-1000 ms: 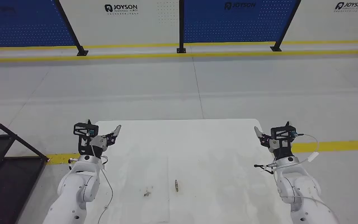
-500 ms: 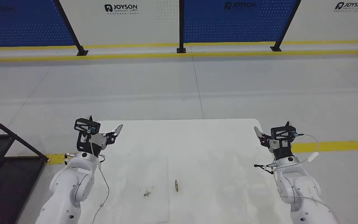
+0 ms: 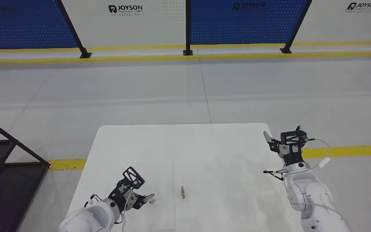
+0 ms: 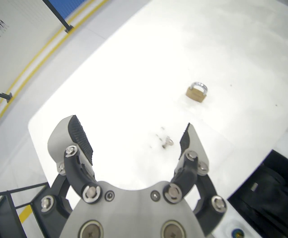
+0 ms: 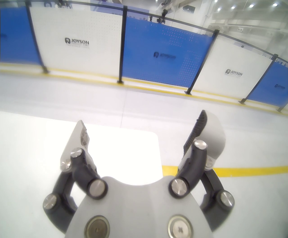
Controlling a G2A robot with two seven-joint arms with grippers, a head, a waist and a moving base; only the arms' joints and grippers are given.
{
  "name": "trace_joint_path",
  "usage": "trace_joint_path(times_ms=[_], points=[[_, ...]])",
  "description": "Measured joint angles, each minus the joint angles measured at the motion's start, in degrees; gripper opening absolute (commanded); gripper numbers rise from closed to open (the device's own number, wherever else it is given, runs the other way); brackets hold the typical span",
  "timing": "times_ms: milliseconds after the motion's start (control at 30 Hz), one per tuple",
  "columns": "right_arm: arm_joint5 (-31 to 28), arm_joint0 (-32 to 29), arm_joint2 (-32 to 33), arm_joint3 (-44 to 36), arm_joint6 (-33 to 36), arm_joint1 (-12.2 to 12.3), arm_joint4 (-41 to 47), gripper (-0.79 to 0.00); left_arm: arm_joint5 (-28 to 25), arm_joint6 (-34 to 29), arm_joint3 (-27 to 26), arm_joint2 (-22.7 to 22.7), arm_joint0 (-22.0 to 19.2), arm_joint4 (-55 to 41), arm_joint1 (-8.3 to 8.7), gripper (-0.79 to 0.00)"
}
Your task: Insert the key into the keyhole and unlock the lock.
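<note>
At the white bench (image 3: 203,156), the left gripper (image 4: 131,126) hovers low near the front edge, fingers spread. The right gripper (image 5: 141,118), fingers likewise spread, hangs over the far right corner. The brass lock (image 4: 196,92) lies front-centre, the small key (image 4: 167,142) just beside the left fingertips.

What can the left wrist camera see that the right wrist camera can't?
Left wrist view: the key on the table near the open left end effector, and the lock lying apart from it, farther on. Right wrist view: the open right end effector and the ceiling lights. Both: the white table, the fence and the yellow floor lines.
</note>
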Motion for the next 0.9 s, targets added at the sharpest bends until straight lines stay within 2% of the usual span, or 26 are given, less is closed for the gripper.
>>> trace_joint_path(times_ms=[233,267,433,467,533,667,900], points=[[0.0,0.0,0.0,0.0,0.0,0.0,0.0,0.000,4.6,-11.9,4.0,6.0,-4.2,-6.2,-0.56,0.000],[0.0,0.0,0.0,0.0,0.0,0.0,0.0,0.000,5.4,-12.7,4.5,6.7,-5.0,-6.4,-0.63,-0.031],[0.0,0.0,0.0,0.0,0.0,0.0,0.0,0.000,9.0,-15.7,7.3,10.6,-7.7,-6.1,-0.98,-0.296],[0.0,0.0,0.0,0.0,0.0,0.0,0.0,0.000,9.6,-15.9,7.6,11.1,-8.0,-5.7,-1.02,-0.314],[0.0,0.0,0.0,0.0,0.0,0.0,0.0,0.000,10.7,-16.3,8.4,12.2,-8.4,-5.3,-1.11,-0.403],[0.0,0.0,0.0,0.0,0.0,0.0,0.0,0.000,12.3,-16.5,9.6,13.6,-8.8,-4.4,-1.18,-0.453],[0.0,0.0,0.0,0.0,0.0,0.0,0.0,0.000,12.8,-16.5,10.4,14.7,-8.9,-3.5,-1.08,-0.483]])
